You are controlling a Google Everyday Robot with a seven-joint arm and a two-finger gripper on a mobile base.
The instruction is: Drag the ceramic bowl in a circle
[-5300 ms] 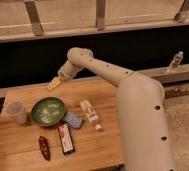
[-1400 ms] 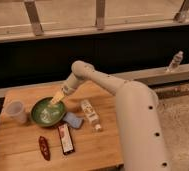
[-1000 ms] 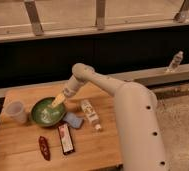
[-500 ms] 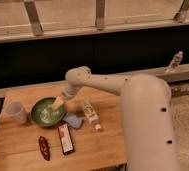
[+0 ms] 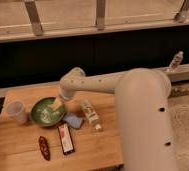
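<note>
The ceramic bowl (image 5: 46,112) is a round green bowl with a pale inside, standing on the wooden table (image 5: 18,145) left of middle. My gripper (image 5: 57,104) reaches down from the white arm (image 5: 95,82) to the bowl's right rim, its tip at or just inside the rim. I cannot tell whether it touches the bowl.
A translucent plastic cup (image 5: 16,111) stands just left of the bowl. A blue sponge-like pad (image 5: 73,120), a small white bottle lying down (image 5: 90,113), a dark snack packet (image 5: 65,138) and a red item (image 5: 44,148) lie near the bowl. A bottle (image 5: 175,62) stands on the far ledge.
My gripper has come down from above the table's back edge to the bowl's right rim. The bowl and the other things have stayed where they were.
</note>
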